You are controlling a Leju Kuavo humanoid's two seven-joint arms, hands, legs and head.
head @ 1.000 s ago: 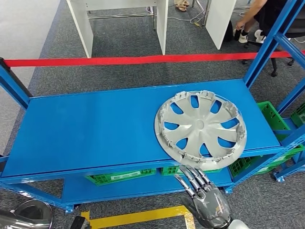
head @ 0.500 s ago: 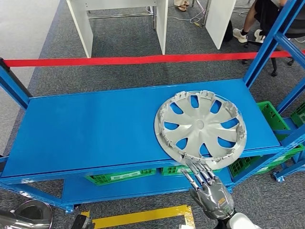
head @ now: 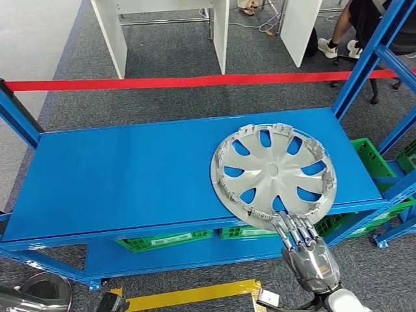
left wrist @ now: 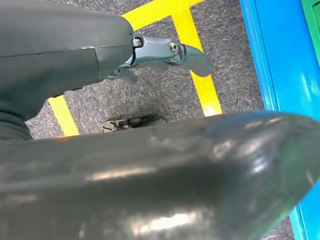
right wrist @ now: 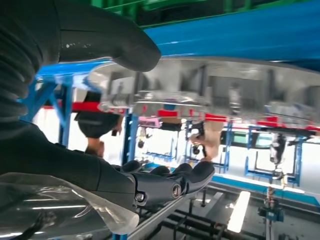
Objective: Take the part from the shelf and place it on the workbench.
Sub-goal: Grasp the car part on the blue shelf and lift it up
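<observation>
In the head view the silver hubcap (head: 273, 175) lies flat at the right end of the blue shelf (head: 123, 175), its near rim hanging over the front edge; the left stretch of the shelf is bare, and blue uprights (head: 365, 65) stand close on the right. Since a second ago the right hand (head: 307, 255) has shifted right and forward, its straight fingers (head: 290, 227) now reaching the overhanging rim. In the left wrist view the left hand (left wrist: 166, 52) hangs over grey carpet and yellow tape (left wrist: 196, 60); I cannot tell its spread. In the right wrist view the thumb (right wrist: 113, 37) and the fingers (right wrist: 177, 182) are spread wide on either side of the hubcap's edge, gripping nothing.
</observation>
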